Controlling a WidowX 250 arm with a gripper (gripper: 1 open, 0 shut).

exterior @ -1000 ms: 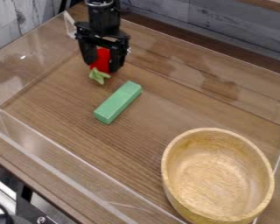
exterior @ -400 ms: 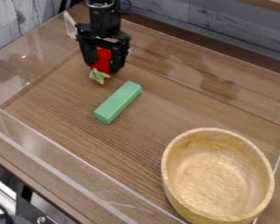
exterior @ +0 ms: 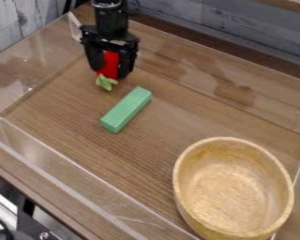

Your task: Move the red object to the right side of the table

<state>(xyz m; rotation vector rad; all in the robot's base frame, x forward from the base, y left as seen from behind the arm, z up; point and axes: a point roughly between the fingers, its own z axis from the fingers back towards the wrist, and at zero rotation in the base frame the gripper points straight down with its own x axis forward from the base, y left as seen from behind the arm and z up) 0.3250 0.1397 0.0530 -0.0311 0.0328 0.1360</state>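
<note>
Strawberry toy (exterior: pixel 110 66), one, glossy red with a pale green leafy end (exterior: pixel 105 82): it lay toward the far left part of the desk (exterior: pixel 209 97), beyond the green block and between the fingers of the end effector (exterior: pixel 110 64). The leafy end pointed toward the near side of the desk.

End effector, one, black: it was lowered over the toy from the far side, its fingers standing apart, one to either side of the red body (whether either of them touched it could not be told).

Block (exterior: pixel 127 110), one, green, long and rectangular: it lay flat near the middle of the desk, set at a slant, nearer the camera than the toy and apart from it.

Bowl (exterior: pixel 232 188), one, round, light wood: it stood at the near right, well apart from the toy (the largest of the loose items).

Desk, one, brown with wood grain: it carried all of the above, with low clear walls (exterior: pixel 259 42) along its edges.

Cables (exterior: pixel 25 217), dark, some: they showed at the near left corner, outside the desk's edge.
</note>
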